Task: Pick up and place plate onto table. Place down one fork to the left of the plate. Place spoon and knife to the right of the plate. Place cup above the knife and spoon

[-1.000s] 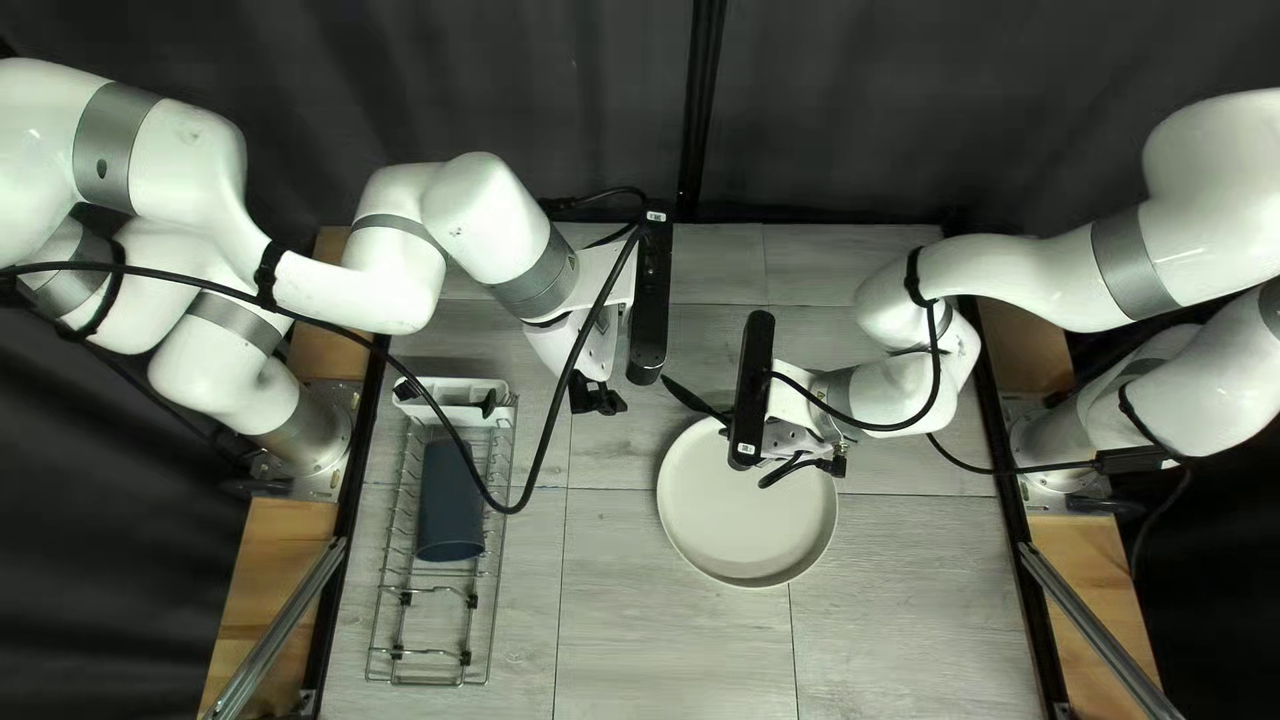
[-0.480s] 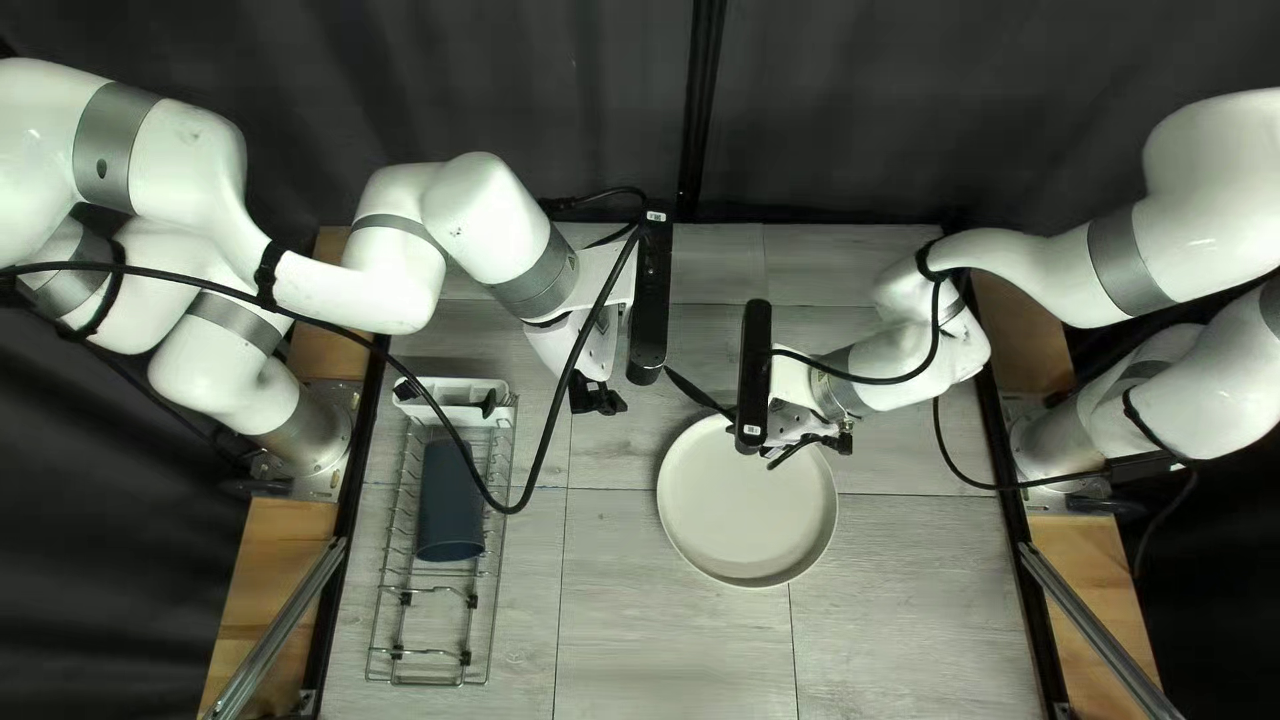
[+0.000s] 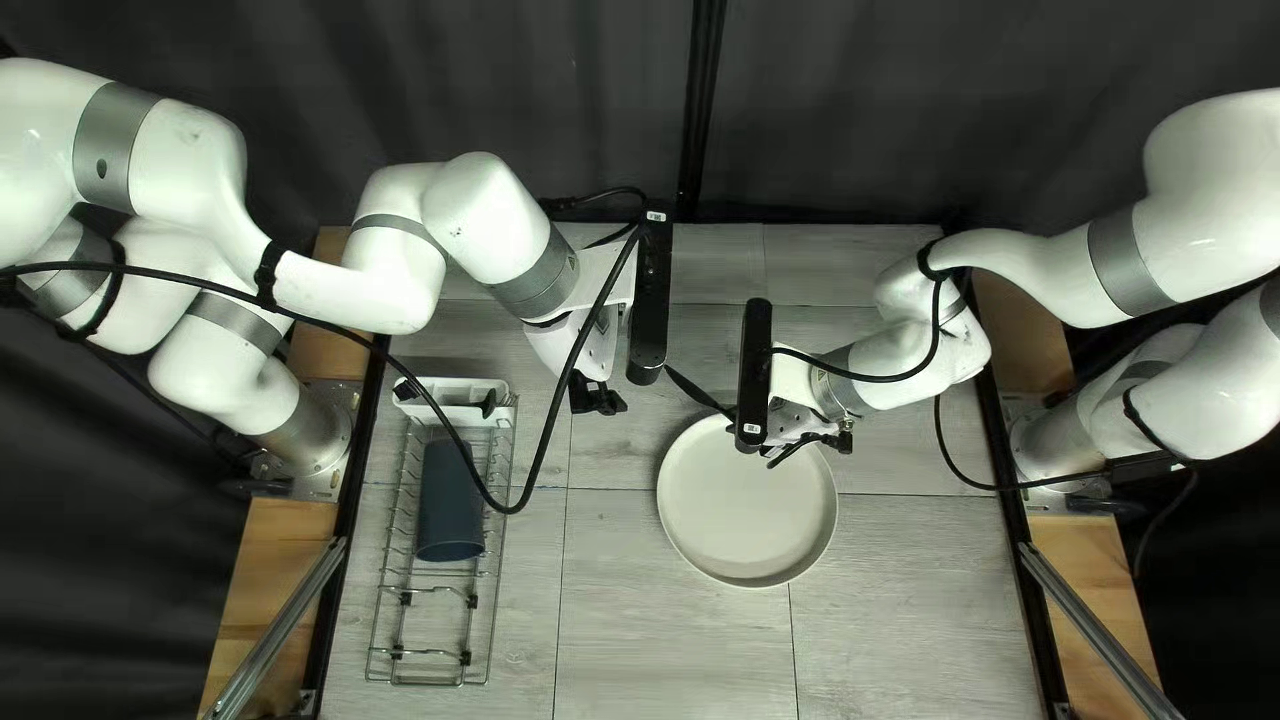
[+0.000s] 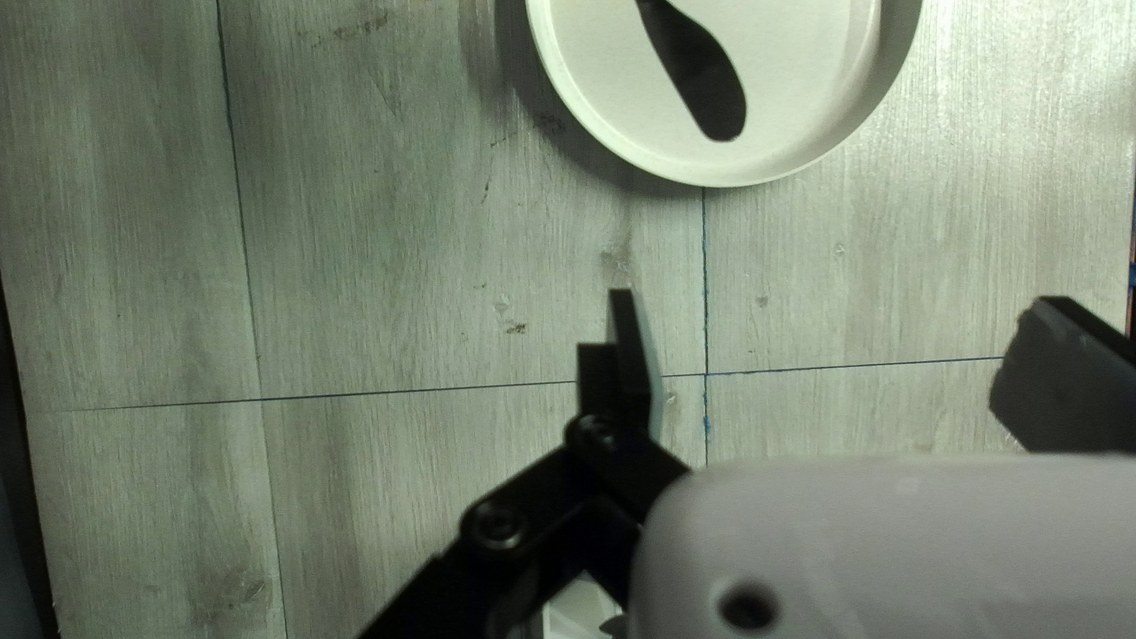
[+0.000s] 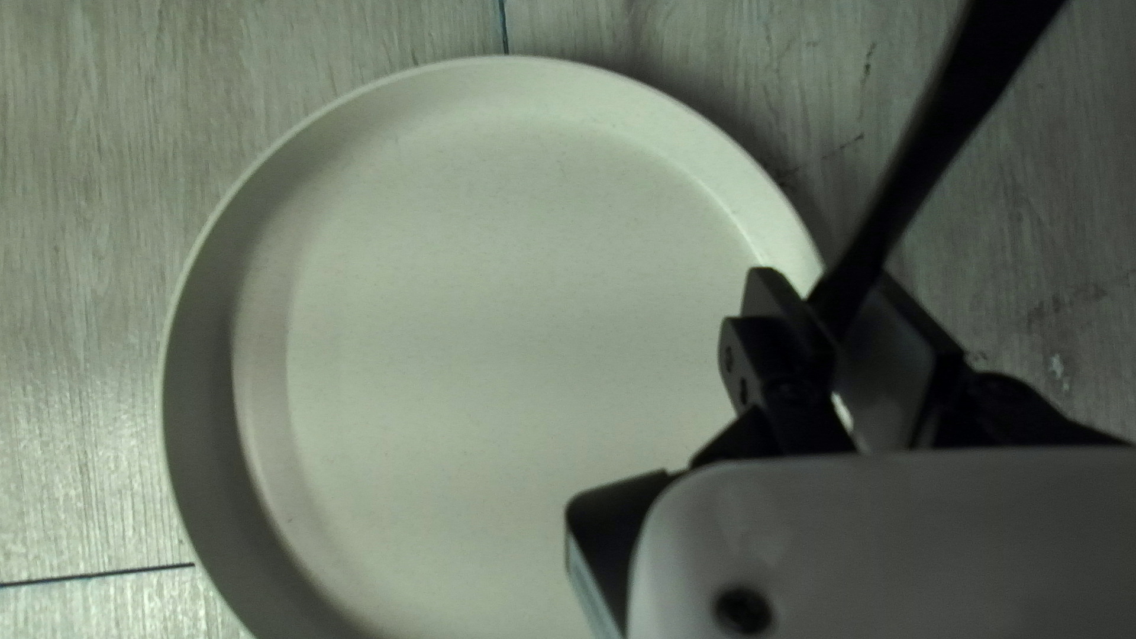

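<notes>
Over the far part of the tabletop (image 3: 667, 620), just past the plate (image 3: 747, 520): a dark utensil (image 5: 947, 130), clamped in the right gripper (image 5: 833, 310), long axis aslant, free rounded end reaching toward the far left corner, and so toward the left arm. Fork, spoon or knife: cannot tell. Left gripper (image 4: 834, 302) spread wide, nothing between its fingers, nearer the tabletop's left edge; from its wrist, free end ahead, roughly in line with the gap, no contact. Probably a pass from right to left. For that, best to come in from the left edge, turned to straddle the slant; at a poor angle, likely to knock the end aside.
</notes>
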Motion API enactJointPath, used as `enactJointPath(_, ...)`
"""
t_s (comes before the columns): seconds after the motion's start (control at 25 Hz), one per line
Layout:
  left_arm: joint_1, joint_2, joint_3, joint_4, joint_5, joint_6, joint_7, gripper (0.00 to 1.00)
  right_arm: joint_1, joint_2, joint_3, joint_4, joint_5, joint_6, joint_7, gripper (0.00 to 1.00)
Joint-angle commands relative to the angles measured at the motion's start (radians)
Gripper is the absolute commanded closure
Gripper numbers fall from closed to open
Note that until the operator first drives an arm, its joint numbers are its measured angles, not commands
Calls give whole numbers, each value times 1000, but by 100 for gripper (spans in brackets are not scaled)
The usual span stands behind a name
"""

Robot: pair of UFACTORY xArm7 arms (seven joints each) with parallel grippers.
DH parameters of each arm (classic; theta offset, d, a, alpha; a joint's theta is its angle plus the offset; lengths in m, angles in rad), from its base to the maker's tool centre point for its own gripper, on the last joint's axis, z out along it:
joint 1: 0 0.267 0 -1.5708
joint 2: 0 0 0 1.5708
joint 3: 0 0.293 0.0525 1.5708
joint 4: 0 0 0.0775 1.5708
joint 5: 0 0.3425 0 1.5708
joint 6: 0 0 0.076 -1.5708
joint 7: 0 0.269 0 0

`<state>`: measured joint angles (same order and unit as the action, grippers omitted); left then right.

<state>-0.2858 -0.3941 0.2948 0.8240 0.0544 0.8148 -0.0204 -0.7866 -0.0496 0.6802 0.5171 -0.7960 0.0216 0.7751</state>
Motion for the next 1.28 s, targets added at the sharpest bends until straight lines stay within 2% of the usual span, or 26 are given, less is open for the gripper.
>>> enactJointPath(0.04, 0, 0, 0, 0, 0, 0, 0, 0, 174, -9, -121, -27, 427, 35, -345, 100)
enactJointPath(0.16, 0, 0, 0, 0, 0, 0, 0, 0, 174, -9, -121, -27, 427, 35, -345, 100)
enactJointPath(0.2, 0, 0, 0, 0, 0, 0, 0, 0, 439, -165, -327, 33, 691, 383, -430, 100)
enactJointPath(0.24, 0, 0, 0, 0, 0, 0, 0, 0, 402, -184, -280, 67, 699, 477, -397, 100)
enactJointPath(0.32, 0, 0, 0, 0, 0, 0, 0, 0, 364, -197, -237, 109, 705, 585, -357, 100)
enactJointPath(0.4, 0, 0, 0, 0, 0, 0, 0, 0, 364, -197, -237, 109, 705, 585, -357, 100)
enactJointPath(0.44, 0, 0, 0, 0, 0, 0, 0, 0, 319, -187, -194, 196, 693, 764, -275, 100)
enactJointPath(0.6, 0, 0, 0, 0, 0, 0, 0, 0, 291, -150, -183, 267, 680, 913, -184, 100)
enactJointPath(0.76, 0, 0, 0, 0, 0, 0, 0, 0, 256, -51, -165, 369, 631, 1104, 44, 100)
enactJointPath(1.12, 0, 0, 0, 0, 0, 0, 0, 0, 256, -51, -165, 369, 631, 1104, 44, 100)
enactJointPath(1.2, 0, 0, 0, 0, 0, 0, 0, 0, 259, -72, -165, 334, 621, 1077, 28, 100)
enactJointPath(1.28, 0, 0, 0, 0, 0, 0, 0, 0, 261, -144, -184, 272, 667, 1046, -4, 100)
